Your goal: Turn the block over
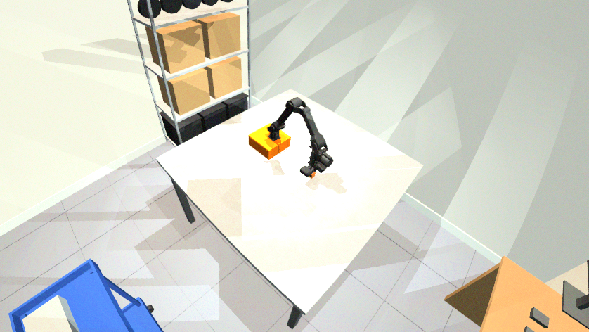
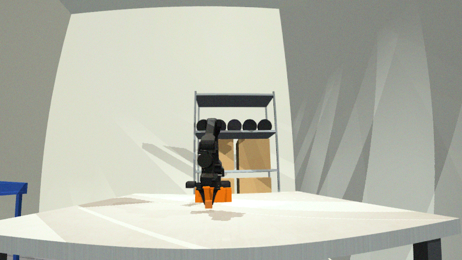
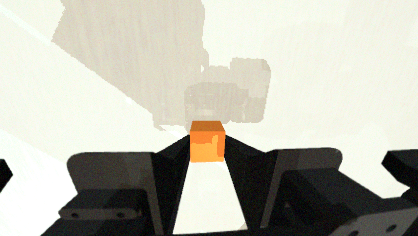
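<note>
gripper [image 1: 309, 171] [image 2: 208, 204] [image 3: 206, 138]: partly closed, fingers clamped on block sides
block [image 1: 312, 175] [image 2: 208, 204] [image 3: 207, 146]: between fingertips, low over table [image 1: 288, 231] [image 2: 161, 229] [image 3: 320, 100]; contact with it I can't tell
marked side: can't pick out
step: grasp made, turn not done, I judge
next: I raise for clearance, rotate wrist, lower, release; slip risk
</note>
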You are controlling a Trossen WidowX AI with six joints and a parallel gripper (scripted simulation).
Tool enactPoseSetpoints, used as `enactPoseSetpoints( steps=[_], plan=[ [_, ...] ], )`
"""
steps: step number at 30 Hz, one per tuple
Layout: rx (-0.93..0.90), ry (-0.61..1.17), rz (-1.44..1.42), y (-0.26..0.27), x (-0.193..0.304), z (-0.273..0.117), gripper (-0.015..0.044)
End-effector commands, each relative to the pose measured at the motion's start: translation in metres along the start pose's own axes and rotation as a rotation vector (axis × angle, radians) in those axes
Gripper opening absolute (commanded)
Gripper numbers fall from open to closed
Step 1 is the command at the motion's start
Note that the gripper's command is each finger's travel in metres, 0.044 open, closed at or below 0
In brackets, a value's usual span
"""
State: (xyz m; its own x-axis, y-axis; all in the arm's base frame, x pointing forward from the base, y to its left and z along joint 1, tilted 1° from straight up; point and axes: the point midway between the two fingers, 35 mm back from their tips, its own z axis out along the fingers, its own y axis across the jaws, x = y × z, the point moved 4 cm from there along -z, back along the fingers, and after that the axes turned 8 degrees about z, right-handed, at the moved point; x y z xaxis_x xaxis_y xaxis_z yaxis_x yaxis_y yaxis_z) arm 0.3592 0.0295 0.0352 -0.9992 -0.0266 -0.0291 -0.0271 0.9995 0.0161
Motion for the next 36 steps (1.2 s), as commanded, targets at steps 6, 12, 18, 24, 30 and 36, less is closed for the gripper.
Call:
enactPoseSetpoints(
  steps=[6, 12, 18, 24, 30, 36],
  plan=[
    [-0.002, -0.043, 0.004, 0.000, -0.003, -0.016, 0.0000],
    [-0.016, -0.136, 0.005, -0.001, -0.001, -0.010, 0.0000],
    [-0.030, -0.230, 0.006, -0.002, 0.002, -0.006, 0.0000],
    [-0.043, -0.323, 0.006, -0.002, 0.007, -0.003, 0.0000],
    [-0.055, -0.416, 0.005, -0.003, 0.012, -0.002, 0.0000],
    [-0.067, -0.509, 0.002, -0.003, 0.019, -0.002, 0.0000]
  ],
)
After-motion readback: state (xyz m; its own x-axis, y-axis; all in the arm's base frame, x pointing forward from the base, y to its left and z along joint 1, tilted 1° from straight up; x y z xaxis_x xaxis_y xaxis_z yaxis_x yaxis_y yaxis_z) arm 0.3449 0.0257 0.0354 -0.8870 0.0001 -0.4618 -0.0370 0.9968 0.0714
